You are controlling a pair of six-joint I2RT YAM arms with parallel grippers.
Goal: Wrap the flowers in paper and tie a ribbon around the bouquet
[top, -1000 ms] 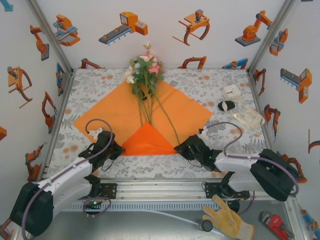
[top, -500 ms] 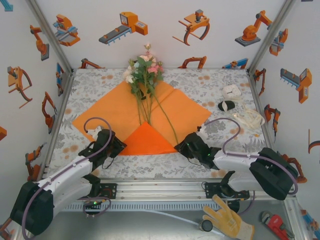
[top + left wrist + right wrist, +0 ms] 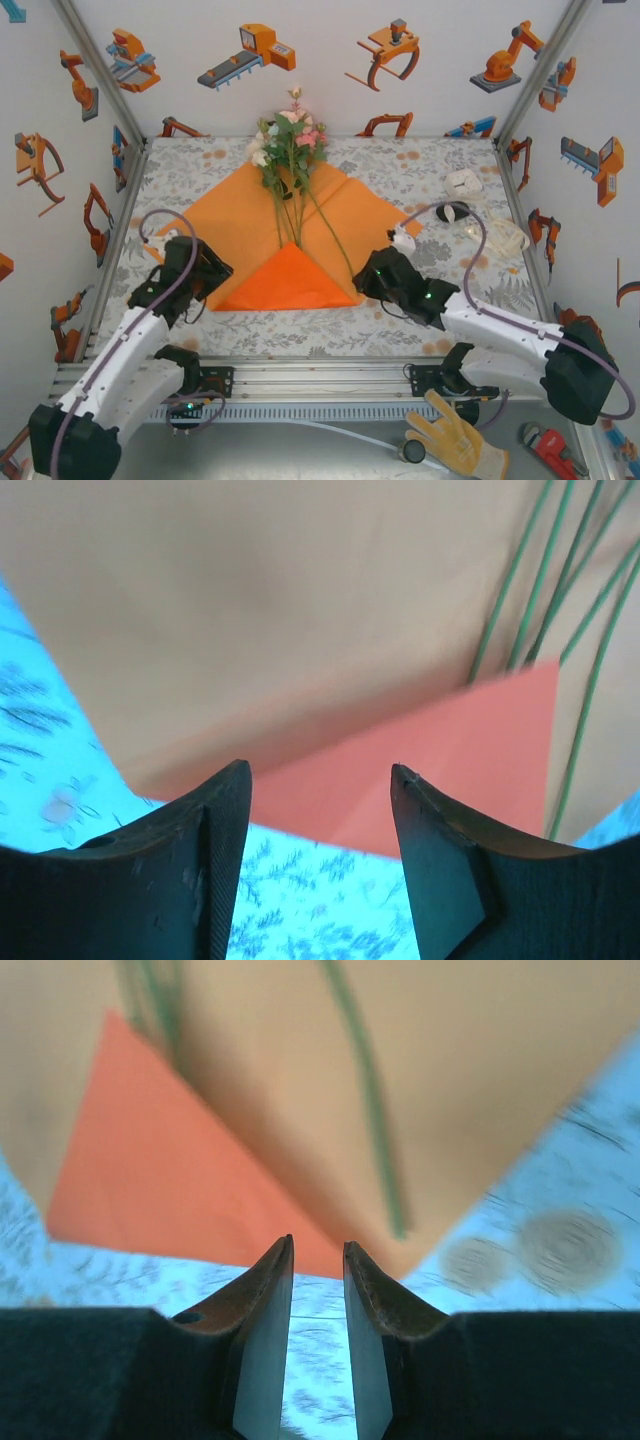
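**Both grippers rising above the paper's near edges, flowers on top**

Top cam: the paper (image 3: 230, 220) lies flat on the table (image 3: 430, 165) as a diamond. Its near corner is folded back over itself into a brighter orange triangle. The flowers (image 3: 290, 140) lie along the middle, blossoms past the far corner, stems running back twd the fold (one stem strays to the right of the triangle). Left gripper (image 3: 212, 272) is rising above the paper's left-near edge. Its wrist cam shows the jaws well apart, nothing btwn them, folded triangle just ahead. Right gripper (image 3: 368, 278) is above the right-near edge, by the fold's right end. Its jaws are nearly together w/ a slim gap, tablecloth visible through it, no paper pinched. The ribbon (image 3: 500, 240) is a loose cream heap off to the right, well apart from both arms.
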